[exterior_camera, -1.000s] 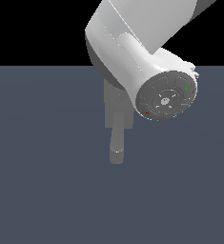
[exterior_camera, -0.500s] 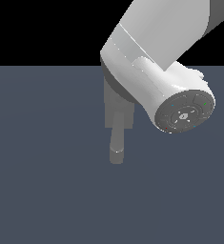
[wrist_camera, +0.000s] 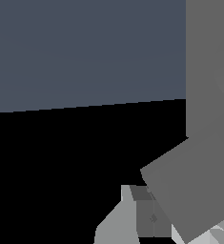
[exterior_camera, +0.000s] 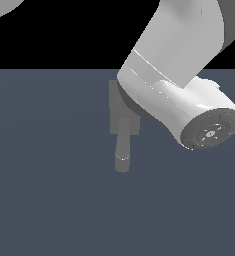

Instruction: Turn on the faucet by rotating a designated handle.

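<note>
In the exterior view the dull grey faucet shows its flat base plate [exterior_camera: 117, 105] and its thick tube spout [exterior_camera: 123, 150], which points toward the camera. My white arm [exterior_camera: 189, 100] covers the faucet's right side, hiding the handle and my gripper there. In the wrist view a slanted grey bar [wrist_camera: 194, 186], apparently the handle, runs off a tall grey slab [wrist_camera: 208, 66]. My gripper [wrist_camera: 180, 226] has its fingers together. Both fingers stand partly behind the bar's end.
The faucet stands on a plain blue-grey surface [exterior_camera: 49, 190] that runs to a black background. The arm's round end cap [exterior_camera: 209, 131] hangs to the exterior view's right of the spout.
The arm has swung toward the exterior view's right and slightly down. The end cap is now farther from the spout. The base plate and spout have not visibly moved.
</note>
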{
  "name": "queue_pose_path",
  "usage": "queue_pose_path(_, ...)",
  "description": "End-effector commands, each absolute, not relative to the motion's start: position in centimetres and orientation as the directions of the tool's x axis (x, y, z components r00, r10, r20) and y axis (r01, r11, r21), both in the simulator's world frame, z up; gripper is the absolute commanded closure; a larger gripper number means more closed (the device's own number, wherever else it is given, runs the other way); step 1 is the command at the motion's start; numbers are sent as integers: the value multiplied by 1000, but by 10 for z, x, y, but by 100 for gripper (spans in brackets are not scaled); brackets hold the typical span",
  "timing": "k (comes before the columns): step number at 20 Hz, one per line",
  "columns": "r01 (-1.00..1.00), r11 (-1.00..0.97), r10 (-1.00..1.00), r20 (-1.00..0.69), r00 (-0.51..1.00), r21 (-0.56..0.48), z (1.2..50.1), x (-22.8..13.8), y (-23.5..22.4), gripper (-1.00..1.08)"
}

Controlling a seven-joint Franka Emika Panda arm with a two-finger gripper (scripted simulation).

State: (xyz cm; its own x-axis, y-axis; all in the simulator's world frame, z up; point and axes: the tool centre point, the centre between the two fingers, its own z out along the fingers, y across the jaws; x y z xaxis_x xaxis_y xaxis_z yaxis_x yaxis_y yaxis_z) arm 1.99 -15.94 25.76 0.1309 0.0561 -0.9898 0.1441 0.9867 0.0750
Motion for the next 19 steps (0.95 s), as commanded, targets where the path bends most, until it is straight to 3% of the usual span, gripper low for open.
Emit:
queue_pose_path(1, 119, 991, 50, -994, 94, 61, 250, 20, -153, 108)
queue_pose_path(19, 80, 997, 17, -1000, 1, 17, 167, 21, -164, 108)
